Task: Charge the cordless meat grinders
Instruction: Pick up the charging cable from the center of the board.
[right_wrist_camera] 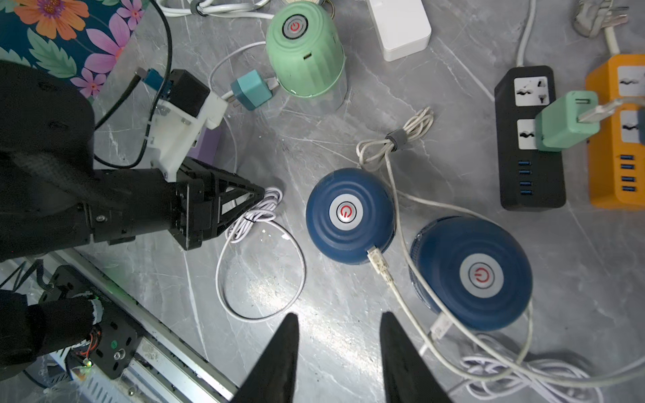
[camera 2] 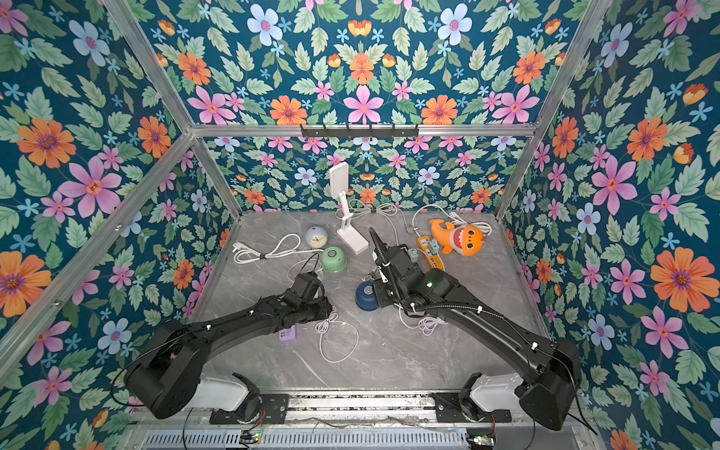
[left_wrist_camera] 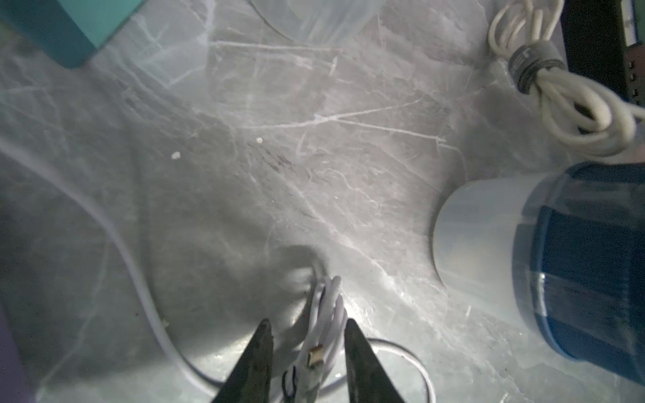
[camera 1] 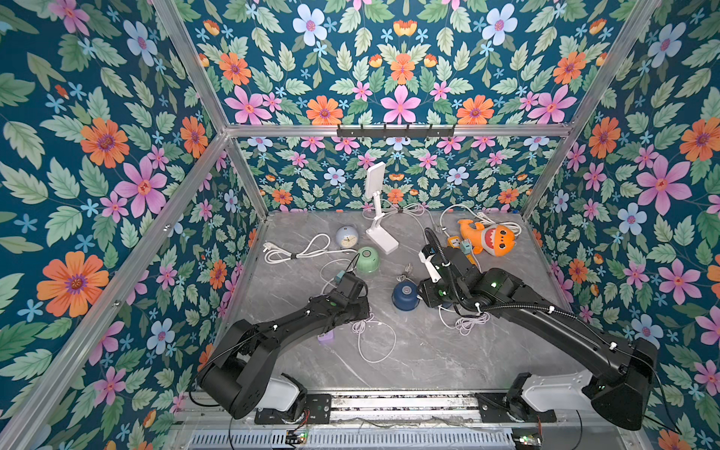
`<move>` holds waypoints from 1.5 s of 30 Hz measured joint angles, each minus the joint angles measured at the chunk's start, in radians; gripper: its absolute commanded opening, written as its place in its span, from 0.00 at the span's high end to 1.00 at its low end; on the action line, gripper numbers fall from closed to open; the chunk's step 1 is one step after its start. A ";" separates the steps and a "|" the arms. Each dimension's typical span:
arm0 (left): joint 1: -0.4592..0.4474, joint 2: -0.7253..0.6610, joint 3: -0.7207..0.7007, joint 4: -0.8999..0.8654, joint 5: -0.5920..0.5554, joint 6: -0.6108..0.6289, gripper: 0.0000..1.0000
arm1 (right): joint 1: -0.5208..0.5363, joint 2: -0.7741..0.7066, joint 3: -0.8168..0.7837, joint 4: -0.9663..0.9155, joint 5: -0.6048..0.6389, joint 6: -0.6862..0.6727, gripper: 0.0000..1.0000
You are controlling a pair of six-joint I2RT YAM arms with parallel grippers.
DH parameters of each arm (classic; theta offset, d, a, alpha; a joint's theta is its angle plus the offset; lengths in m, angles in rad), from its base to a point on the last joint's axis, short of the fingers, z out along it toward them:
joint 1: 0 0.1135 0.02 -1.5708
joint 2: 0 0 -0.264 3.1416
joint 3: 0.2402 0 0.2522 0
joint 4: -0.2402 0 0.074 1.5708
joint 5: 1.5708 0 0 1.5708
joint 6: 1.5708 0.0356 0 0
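The left gripper (left_wrist_camera: pixel 307 324) is partly open around the coiled white cable (left_wrist_camera: pixel 326 300), the right gripper (right_wrist_camera: pixel 339 315) stands parted and empty with the nearer blue grinder (right_wrist_camera: pixel 350 214) just ahead of its jaws; recommend lifting the coil clear, freeing a plug end, then offering it squarely to that grinder.

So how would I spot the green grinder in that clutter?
Find the white folding desk lamp at the back of the grey marble table. Beside its base, next to the round pale-blue alarm clock, sits the pale green grinder. It is the only green dome; the other two grinders are navy blue.
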 measured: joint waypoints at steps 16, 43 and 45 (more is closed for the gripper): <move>0.000 -0.060 -0.047 0.031 0.026 -0.019 0.73 | 0.002 -0.016 -0.018 0.005 0.025 0.021 0.61; -0.001 -0.259 0.054 -0.067 0.045 -0.031 1.00 | 0.001 -0.058 -0.006 0.043 -0.033 0.023 0.56; -0.001 -0.290 0.059 -0.056 0.048 -0.058 1.00 | 0.001 -0.058 -0.013 0.076 -0.070 0.020 0.55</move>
